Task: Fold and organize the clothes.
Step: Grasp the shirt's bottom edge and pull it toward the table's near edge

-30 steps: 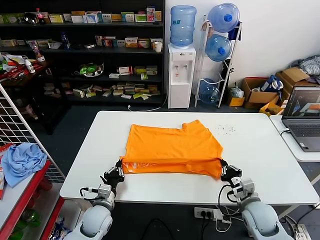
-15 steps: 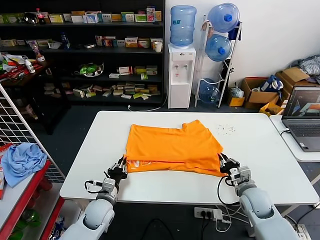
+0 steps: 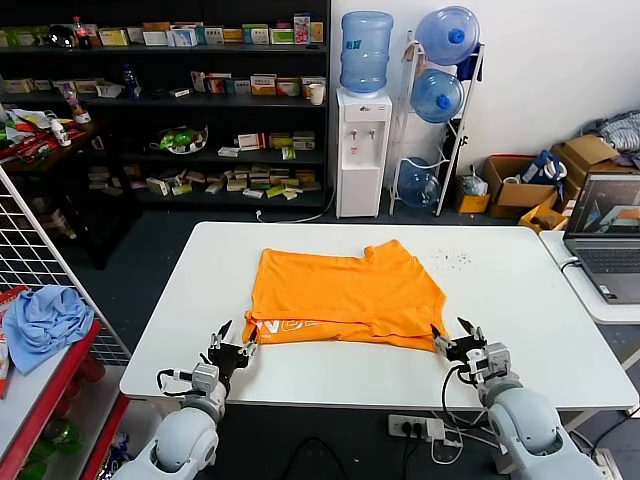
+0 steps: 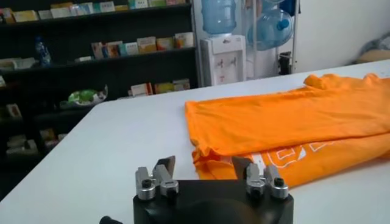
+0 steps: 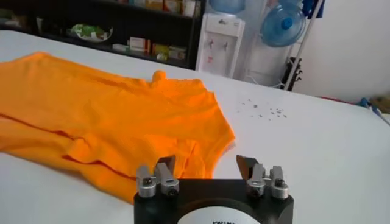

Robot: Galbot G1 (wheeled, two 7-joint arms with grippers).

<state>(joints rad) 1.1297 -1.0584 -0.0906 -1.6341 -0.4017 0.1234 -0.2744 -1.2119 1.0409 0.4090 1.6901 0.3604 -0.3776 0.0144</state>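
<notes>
T-shirt (image 3: pixel 345 295) flat on table (image 3: pixel 540 300); both grippers' jaws spread, empty

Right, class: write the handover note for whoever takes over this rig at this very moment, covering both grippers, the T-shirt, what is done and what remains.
Left gripper: open, holding nothing, at the near left corner of the orange T-shirt.
Right gripper: open, holding nothing, at the shirt's near right corner.
T-shirt: lies flat in the middle of the white table, its near part doubled over, pale lettering showing along the near edge.
Done: one fold laid and let go.
Left: probably more folds, then tidying the shirt.
</notes>
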